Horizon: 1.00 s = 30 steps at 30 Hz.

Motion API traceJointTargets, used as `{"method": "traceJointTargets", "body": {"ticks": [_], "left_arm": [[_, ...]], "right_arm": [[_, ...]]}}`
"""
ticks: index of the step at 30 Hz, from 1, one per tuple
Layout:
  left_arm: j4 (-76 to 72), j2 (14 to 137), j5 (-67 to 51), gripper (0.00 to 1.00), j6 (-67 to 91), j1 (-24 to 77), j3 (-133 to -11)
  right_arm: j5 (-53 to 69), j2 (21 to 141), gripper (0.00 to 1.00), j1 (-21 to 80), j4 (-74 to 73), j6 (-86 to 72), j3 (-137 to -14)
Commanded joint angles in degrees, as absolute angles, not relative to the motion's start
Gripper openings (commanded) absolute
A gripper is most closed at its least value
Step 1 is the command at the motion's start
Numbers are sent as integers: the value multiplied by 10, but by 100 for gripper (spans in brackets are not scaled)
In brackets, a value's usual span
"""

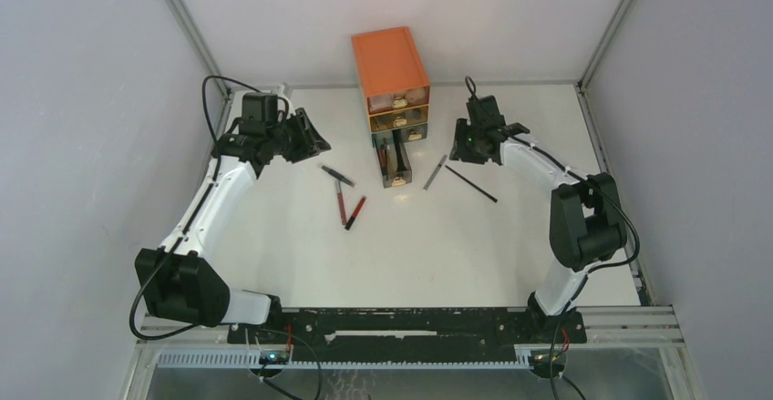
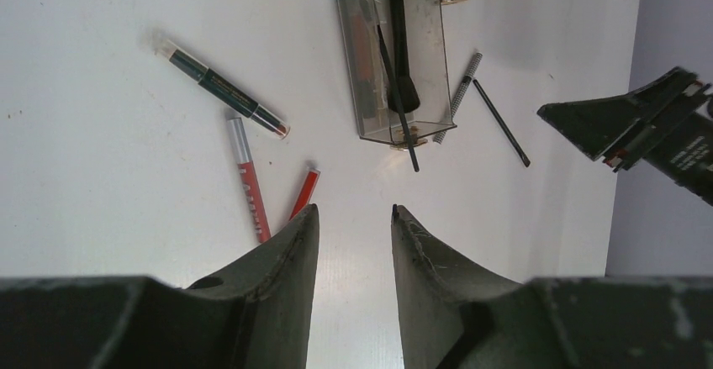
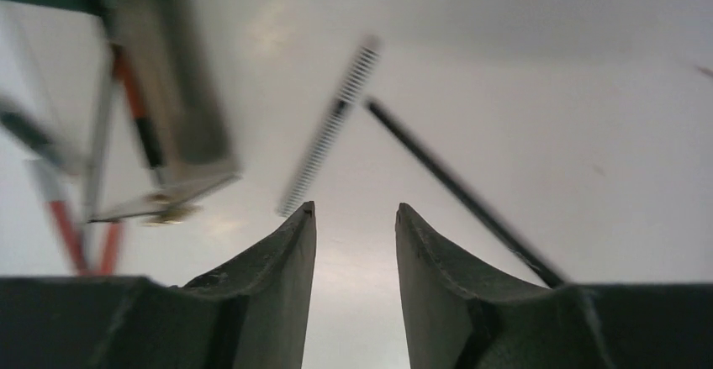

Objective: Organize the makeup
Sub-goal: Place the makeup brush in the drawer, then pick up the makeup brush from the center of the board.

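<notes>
The orange chest point(image 1: 390, 65) has its bottom clear drawer point(image 1: 395, 161) pulled out, holding a black brush point(image 2: 398, 58) and a thin black stick that pokes past its front. On the table left of the drawer lie a dark pencil point(image 1: 337, 176) and two red pencils point(image 1: 341, 204), point(image 1: 355, 211). To the right lie a silver patterned stick point(image 1: 435, 171) and a thin black brush point(image 1: 470, 184). My left gripper point(image 2: 353, 209) is open and empty, above the table beside the red pencils point(image 2: 250, 184). My right gripper point(image 3: 355, 208) is open and empty, between the silver stick point(image 3: 332, 138) and the black brush point(image 3: 458, 188).
The chest stands against the back wall at the middle. Grey walls close in the left, right and back sides. The right arm's gripper point(image 2: 626, 125) shows at the right edge of the left wrist view. The right wrist view is motion-blurred.
</notes>
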<state>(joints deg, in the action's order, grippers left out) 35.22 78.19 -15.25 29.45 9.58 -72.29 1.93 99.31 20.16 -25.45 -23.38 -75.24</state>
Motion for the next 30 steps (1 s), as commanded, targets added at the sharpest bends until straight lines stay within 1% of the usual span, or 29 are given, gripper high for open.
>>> {"method": "traceJointTargets", "body": {"ticks": [1,7,13,21,24,27,29,30], "left_arm": [[332,764,-163,42,281,92,-712],[329,770,-167,42,283,92,-713],[329,770,-168,42,283,92,-713],[329,766,-165,42,283,92,-711],[329,766,-166,42,283,92,-711],[329,766,-166,42,282,92,-710],[329,766,-165,42,282,92,-711],[329,766,-164,42,282,92,-711]], "right_arm": [[-35,983,49,178,-302,-144,-722],[-32,1026,52,170,-335,-82,-731],[1,1095,53,162,-353,-63,-765],[34,1126,48,146,-357,-64,-765],[40,1122,41,146,-363,-69,-761],[46,1112,23,148,-362,-81,-753],[49,1105,7,149,-361,-91,-747],[53,1102,1,149,-362,-96,-745]]}}
